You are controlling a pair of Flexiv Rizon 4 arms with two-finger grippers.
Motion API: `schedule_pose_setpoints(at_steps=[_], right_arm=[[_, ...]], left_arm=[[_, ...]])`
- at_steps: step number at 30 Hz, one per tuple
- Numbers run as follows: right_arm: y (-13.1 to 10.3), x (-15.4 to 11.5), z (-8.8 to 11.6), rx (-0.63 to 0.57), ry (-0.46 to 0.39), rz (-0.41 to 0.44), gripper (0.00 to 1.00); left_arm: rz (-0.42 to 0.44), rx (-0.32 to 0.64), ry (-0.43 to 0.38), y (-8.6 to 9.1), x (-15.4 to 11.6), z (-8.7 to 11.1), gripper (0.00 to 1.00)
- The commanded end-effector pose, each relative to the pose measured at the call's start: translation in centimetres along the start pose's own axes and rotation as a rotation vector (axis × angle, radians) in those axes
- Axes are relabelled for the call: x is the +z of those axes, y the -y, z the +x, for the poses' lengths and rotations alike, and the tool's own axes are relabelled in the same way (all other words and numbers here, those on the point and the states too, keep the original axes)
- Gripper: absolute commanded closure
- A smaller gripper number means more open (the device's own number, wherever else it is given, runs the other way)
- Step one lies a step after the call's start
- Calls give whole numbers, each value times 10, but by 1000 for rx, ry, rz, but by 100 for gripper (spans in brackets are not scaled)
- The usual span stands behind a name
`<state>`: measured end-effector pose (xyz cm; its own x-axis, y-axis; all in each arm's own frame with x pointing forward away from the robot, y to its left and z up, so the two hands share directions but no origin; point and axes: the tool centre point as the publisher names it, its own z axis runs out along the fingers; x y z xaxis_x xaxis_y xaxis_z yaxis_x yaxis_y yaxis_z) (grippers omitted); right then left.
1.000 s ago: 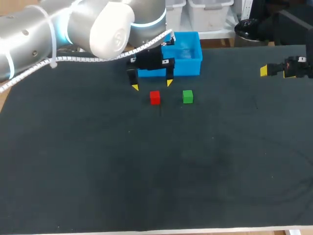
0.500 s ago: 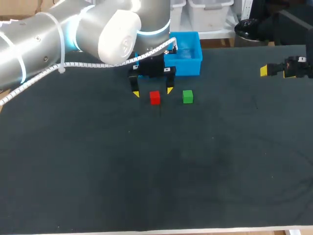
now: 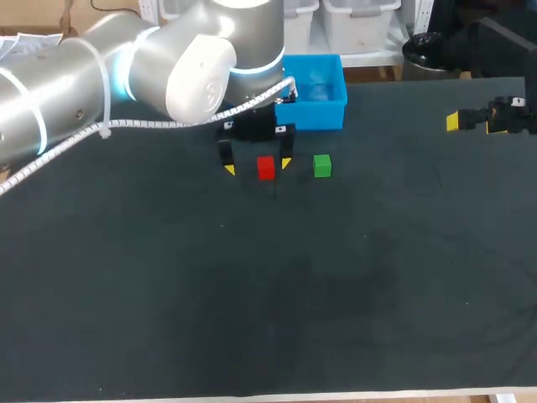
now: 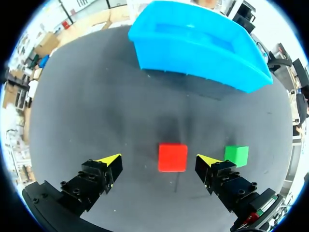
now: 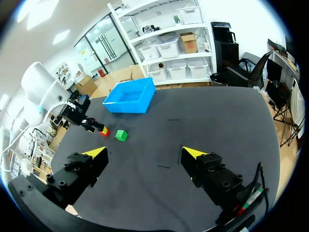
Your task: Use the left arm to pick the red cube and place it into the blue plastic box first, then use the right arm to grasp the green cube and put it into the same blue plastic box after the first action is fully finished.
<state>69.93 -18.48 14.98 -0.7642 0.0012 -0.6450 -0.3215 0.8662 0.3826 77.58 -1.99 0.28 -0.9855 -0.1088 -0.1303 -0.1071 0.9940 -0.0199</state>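
The red cube (image 3: 266, 168) lies on the dark table, with the green cube (image 3: 322, 165) a short way to its right. My left gripper (image 3: 258, 165) is open and low around the red cube, one yellow tip on each side, neither touching. In the left wrist view the red cube (image 4: 173, 157) sits between the fingers of the left gripper (image 4: 159, 160), the green cube (image 4: 236, 155) lies just outside one finger, and the blue plastic box (image 4: 198, 43) stands ahead. My right gripper (image 3: 478, 121) hangs open at the far right. The right wrist view shows the right gripper (image 5: 145, 153) with both cubes (image 5: 121, 135) far ahead.
The blue plastic box (image 3: 322, 111) stands at the table's back edge, just behind my left gripper, and looks empty. My left arm (image 3: 126, 75) stretches in over the back left of the table.
My left gripper has come forward from in front of the blue box and down, so its open fingers now straddle the red cube. The right arm and both cubes kept still.
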Motion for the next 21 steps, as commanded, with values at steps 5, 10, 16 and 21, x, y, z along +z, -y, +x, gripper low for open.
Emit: schedule_pose_setpoints(at_steps=[5, 10, 16, 21], right_arm=[[0, 0, 0, 0, -1, 0, 0], [0, 0, 0, 0, -1, 0, 0], [0, 0, 0, 0, -1, 0, 0], [0, 0, 0, 0, -1, 0, 0]], left_arm=[[2, 24, -13, 4, 7, -5, 6], [0, 46, -19, 7, 7, -4, 93], [4, 55, -25, 9, 9, 0, 100], [4, 50, -29, 9, 8, 2, 100]])
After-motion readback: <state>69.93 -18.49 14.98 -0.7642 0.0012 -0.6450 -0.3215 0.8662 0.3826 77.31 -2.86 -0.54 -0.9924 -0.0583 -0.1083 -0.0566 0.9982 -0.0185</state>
